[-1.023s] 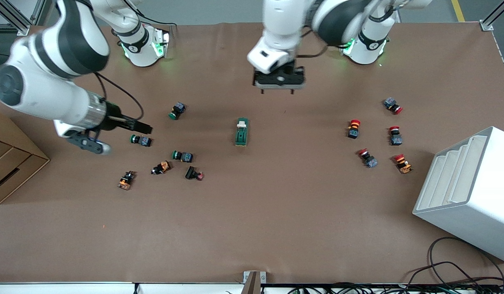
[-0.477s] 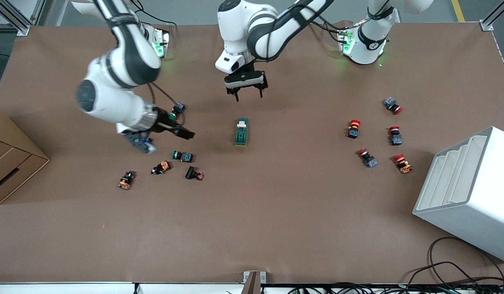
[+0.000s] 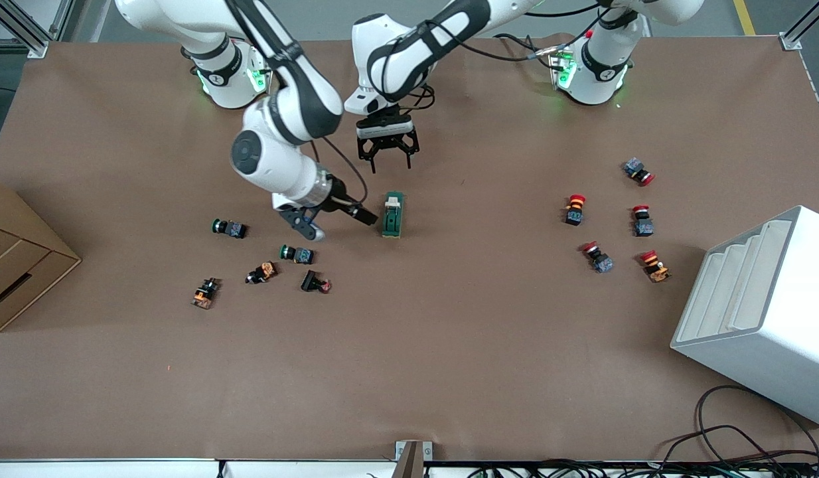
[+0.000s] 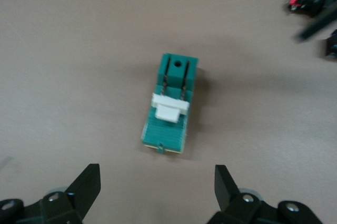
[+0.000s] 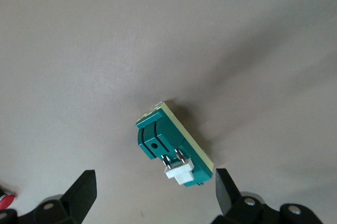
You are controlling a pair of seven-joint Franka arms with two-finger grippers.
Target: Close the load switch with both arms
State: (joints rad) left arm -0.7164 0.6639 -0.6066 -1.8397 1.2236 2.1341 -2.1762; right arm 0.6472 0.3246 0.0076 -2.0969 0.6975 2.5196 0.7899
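Observation:
The load switch [image 3: 392, 214], a dark green block with a white lever at the end farther from the front camera, lies flat mid-table. My left gripper [image 3: 385, 162] is open over the table just past that lever end; in the left wrist view the switch [image 4: 172, 103] lies ahead of the gripper [image 4: 156, 187], apart from it. My right gripper [image 3: 363, 216] is open and still well above the table beside the switch, toward the right arm's end of the table. In the right wrist view the switch [image 5: 174, 148] sits close ahead of the gripper [image 5: 154, 192], between the lines of its fingers.
Green-capped push buttons [image 3: 227, 228] [image 3: 297, 253] and orange and black parts [image 3: 262, 272] [image 3: 315, 283] lie toward the right arm's end. Red-capped buttons [image 3: 574, 209] [image 3: 642, 220] lie toward the left arm's end. A white stepped box [image 3: 761, 312] and a cardboard box [image 3: 18, 259] stand at the table's ends.
The right gripper has swept across from near the cardboard box to beside the switch. The left gripper has come down and closer to the switch's lever end.

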